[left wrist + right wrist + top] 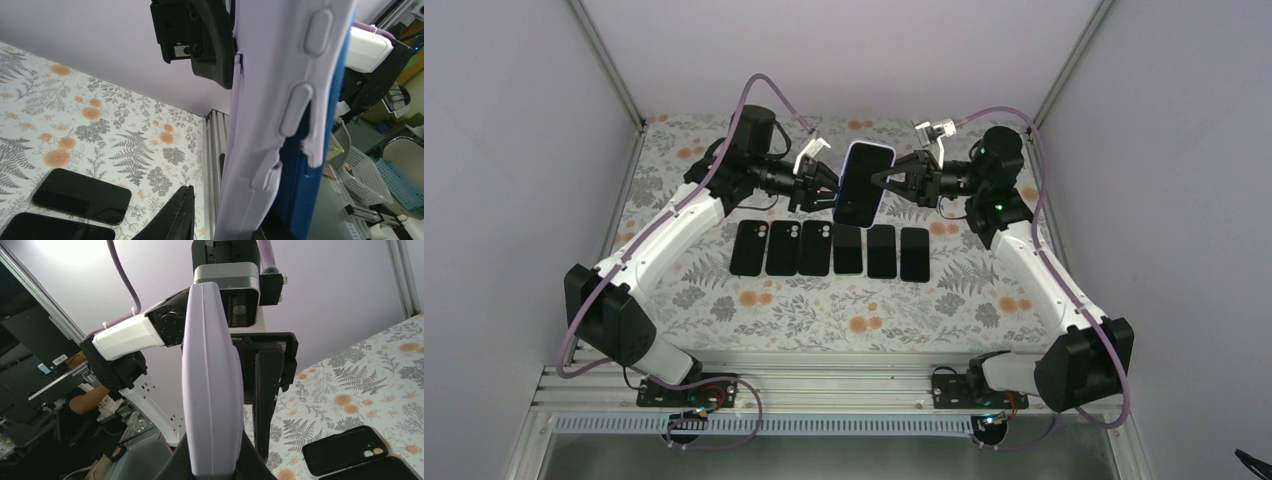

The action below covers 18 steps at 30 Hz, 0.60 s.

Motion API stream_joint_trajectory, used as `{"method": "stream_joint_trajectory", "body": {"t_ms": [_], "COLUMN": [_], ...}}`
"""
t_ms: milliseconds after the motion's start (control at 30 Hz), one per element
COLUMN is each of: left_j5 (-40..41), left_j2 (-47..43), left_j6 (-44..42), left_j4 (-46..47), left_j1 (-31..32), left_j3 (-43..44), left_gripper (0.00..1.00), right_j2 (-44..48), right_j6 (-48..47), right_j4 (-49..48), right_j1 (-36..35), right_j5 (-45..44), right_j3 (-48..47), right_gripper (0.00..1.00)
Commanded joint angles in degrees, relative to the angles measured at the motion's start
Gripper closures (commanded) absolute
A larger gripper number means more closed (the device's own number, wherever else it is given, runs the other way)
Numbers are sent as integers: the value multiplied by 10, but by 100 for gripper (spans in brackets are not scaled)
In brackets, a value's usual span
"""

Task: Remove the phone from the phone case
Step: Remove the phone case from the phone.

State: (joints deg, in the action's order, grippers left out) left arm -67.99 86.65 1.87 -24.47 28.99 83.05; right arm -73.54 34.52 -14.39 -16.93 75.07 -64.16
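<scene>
A phone in a lavender case (861, 183) is held upright above the table between both grippers, dark screen toward the camera. My right gripper (880, 180) is shut on the case's right edge; in the right wrist view its fingers (175, 467) clamp the lavender case (210, 390). My left gripper (828, 187) is at the case's left edge. In the left wrist view one finger (176, 220) stands apart from the case (270, 100), and the other is mostly hidden behind it. The blue phone (325, 110) shows where the case lip (314, 147) has peeled away.
Several black phones and cases (829, 250) lie in a row on the floral table (824, 310) below the held phone. They also show in the left wrist view (80, 197) and the right wrist view (345, 450). Enclosure walls stand on three sides.
</scene>
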Motion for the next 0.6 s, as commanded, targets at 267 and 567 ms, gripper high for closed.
{"method": "stream_joint_trajectory", "body": {"t_ms": [267, 567], "left_j5": [-40, -48], "left_j2": [6, -11], "left_j6": [77, 183], "left_j4": [183, 284], "left_j1": [32, -22], "left_j3": [16, -45], "left_gripper": [79, 98], "right_j2": [-58, -84], "right_j6": [30, -12], "right_j4": [10, 91], "right_j1": [-88, -47], "right_j5": [76, 38], "right_j3": [-8, -81], "right_gripper": [97, 76]}}
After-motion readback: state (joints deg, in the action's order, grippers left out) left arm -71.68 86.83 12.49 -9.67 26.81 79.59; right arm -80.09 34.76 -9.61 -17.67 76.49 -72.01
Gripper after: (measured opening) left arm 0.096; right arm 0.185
